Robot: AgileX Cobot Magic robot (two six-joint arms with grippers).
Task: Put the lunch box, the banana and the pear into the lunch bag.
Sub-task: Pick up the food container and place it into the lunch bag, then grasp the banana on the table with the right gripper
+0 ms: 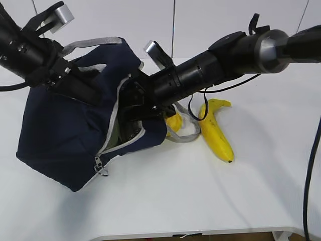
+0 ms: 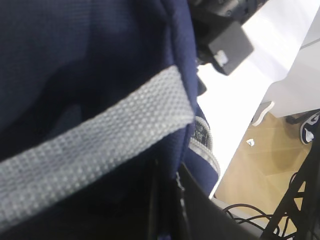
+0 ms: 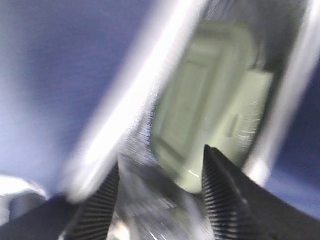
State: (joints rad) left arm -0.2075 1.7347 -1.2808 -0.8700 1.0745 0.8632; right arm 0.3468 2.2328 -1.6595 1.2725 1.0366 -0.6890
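White table (image 1: 165,201) holds the navy lunch bag (image 1: 65,135), tipped up on 1 corner. Left gripper (image 2: 167,200) is pinched tight on the bag's fabric by the grey handle (image 2: 95,150). Right gripper (image 3: 157,195) reaches into the bag's mouth with its jaws apart and bare; the green-lidded lunch box (image 3: 210,110) lies inside. Just beside the bag lies the banana (image 1: 216,131), with the pear (image 1: 174,122) half hidden.

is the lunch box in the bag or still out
In: the right wrist view shows the lunch box lying inside the lunch bag, past the open zipper.
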